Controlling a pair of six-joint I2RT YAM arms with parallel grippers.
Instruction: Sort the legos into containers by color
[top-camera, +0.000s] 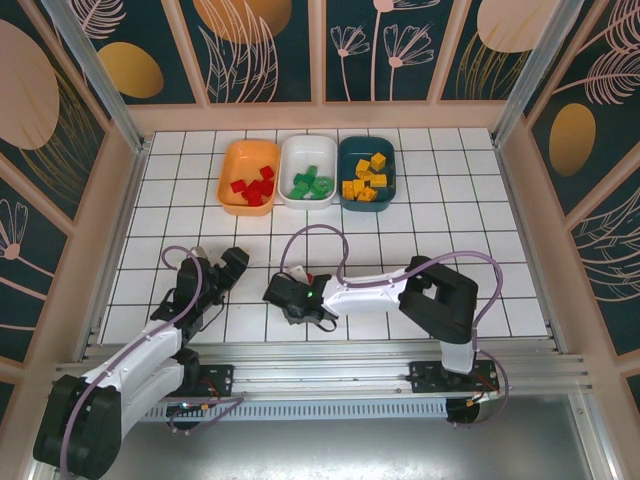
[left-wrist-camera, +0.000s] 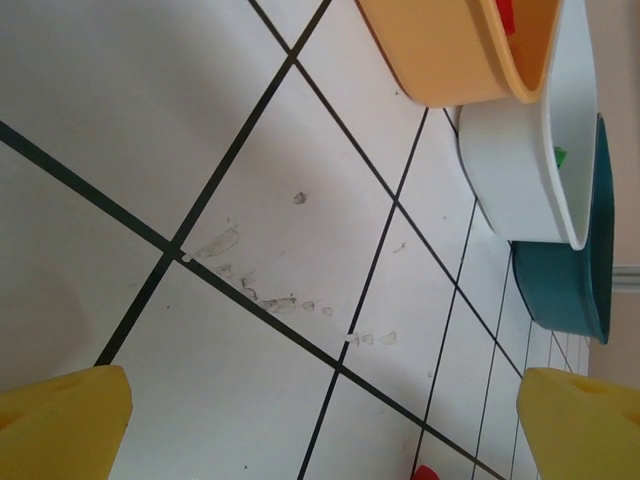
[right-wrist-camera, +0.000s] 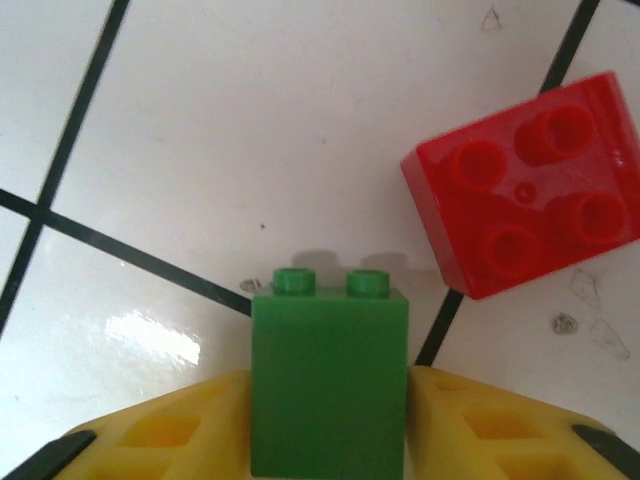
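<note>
You're nearly done. The orange bin (top-camera: 232, 165) holds the reds (top-camera: 252, 188), the white bin (top-camera: 290, 160) the greens (top-camera: 312, 184), and the teal bin (top-camera: 348, 160) the yellows (top-camera: 365, 182). As far as the pictures show, 2 bricks are left out.

Your right gripper (right-wrist-camera: 330, 430) is clamped on the green brick (right-wrist-camera: 330, 370), with a pad touching each side and the studs pointing away from the wrist. It belongs in the white bin, well apart up the table. The red brick (right-wrist-camera: 530, 205) lies loose on the tile (right-wrist-camera: 250, 120) near it, not touching.

Your left gripper (left-wrist-camera: 320, 420) hangs wide apart and holds nothing.
</note>
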